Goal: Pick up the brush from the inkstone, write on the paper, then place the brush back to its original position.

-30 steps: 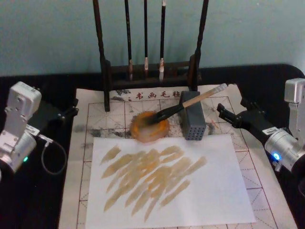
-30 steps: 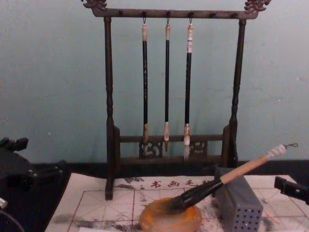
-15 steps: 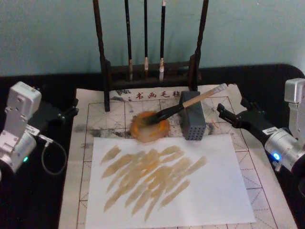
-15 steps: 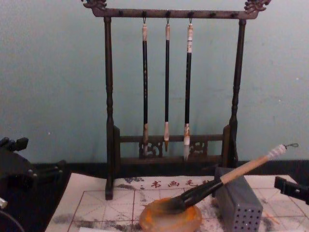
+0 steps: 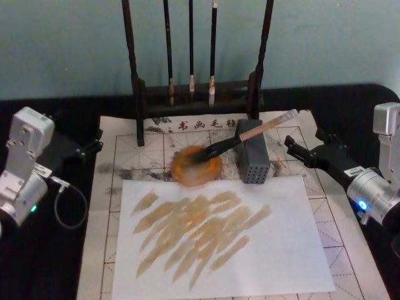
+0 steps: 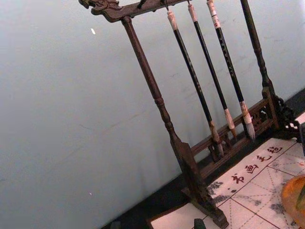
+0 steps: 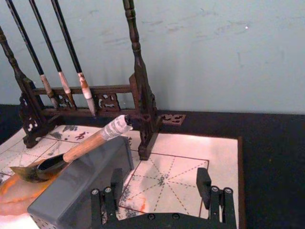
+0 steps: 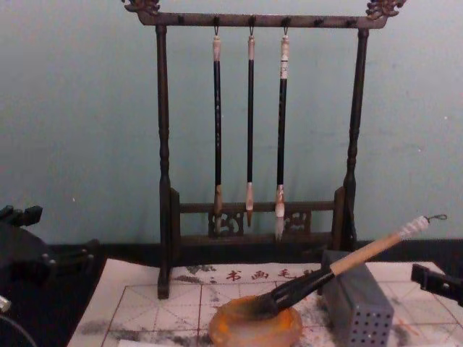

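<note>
The brush point(image 5: 240, 136) lies slanted, its dark tip in the round orange-brown inkstone point(image 5: 196, 166) and its pale handle leaning on a grey perforated box point(image 5: 252, 159). The chest view shows the brush point(image 8: 340, 266) rising from the inkstone point(image 8: 255, 327) to its white-wrapped end. The paper point(image 5: 128, 150), white with red grid lines and printed characters along its far edge, lies under them. My right gripper point(image 5: 304, 139) hovers open just right of the box, empty, seen wide apart in the right wrist view point(image 7: 159, 186). My left gripper point(image 5: 95, 140) sits open at the paper's left edge.
A plain white sheet point(image 5: 275, 250) with tan brush strokes covers the near part of the paper. A dark wooden rack point(image 5: 197, 94) with three thin hanging brushes point(image 8: 249, 130) stands behind the inkstone. Black tabletop flanks the paper on both sides.
</note>
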